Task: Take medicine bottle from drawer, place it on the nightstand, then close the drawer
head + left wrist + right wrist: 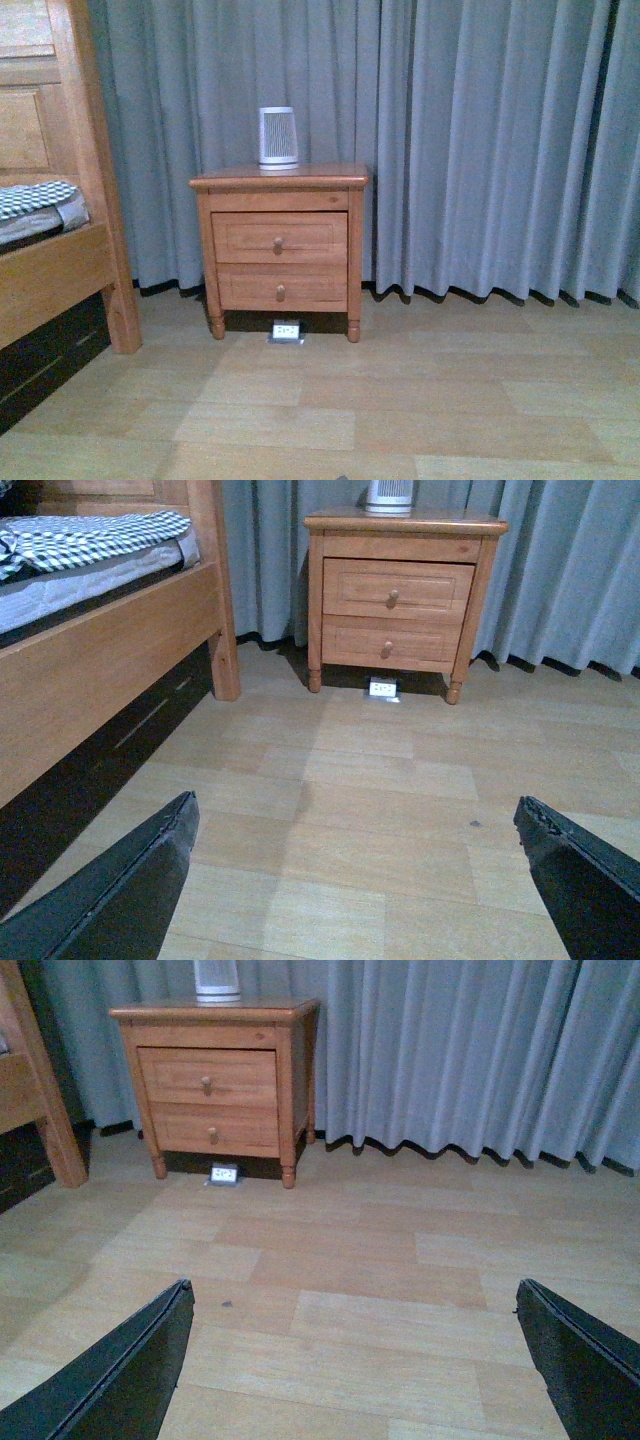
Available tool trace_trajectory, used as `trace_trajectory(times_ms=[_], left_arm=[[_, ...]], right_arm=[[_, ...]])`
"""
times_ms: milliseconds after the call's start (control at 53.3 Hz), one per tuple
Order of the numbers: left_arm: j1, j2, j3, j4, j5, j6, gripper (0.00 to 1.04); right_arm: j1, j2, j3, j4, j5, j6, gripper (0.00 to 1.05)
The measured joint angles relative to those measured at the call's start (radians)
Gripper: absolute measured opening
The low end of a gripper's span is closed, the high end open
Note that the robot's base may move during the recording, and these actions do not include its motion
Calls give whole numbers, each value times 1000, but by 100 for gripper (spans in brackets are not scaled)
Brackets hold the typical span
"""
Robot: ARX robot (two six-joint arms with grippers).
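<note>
Grey curtains (480,150) back the nightstand (320,176); both its drawers are shut.
No medicine bottle shows, so it is presumably inside the upper drawer (240,238). The left gripper (355,800) and right gripper (352,1282) hang spread wide and empty over the floor, well short of it. The knob (278,243) lies more squarely ahead of the left one.
</note>
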Motion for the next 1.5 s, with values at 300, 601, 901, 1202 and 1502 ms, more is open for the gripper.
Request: trace_trajectory(times_ms=[300,601,901,1202,1502], left_arm=[[0,0,0,0,0,0,98],[0,0,0,0,0,0,98],[0,0,0,0,0,0,98],[0,-1,0,0,0,0,98],[0,-1,0,0,0,0,98]], right_arm=[[0,0,0,0,0,0,98],[0,0,0,0,0,0,98],[0,0,0,0,0,0,98],[0,0,0,0,0,0,98],[0,0,0,0,0,0,98]])
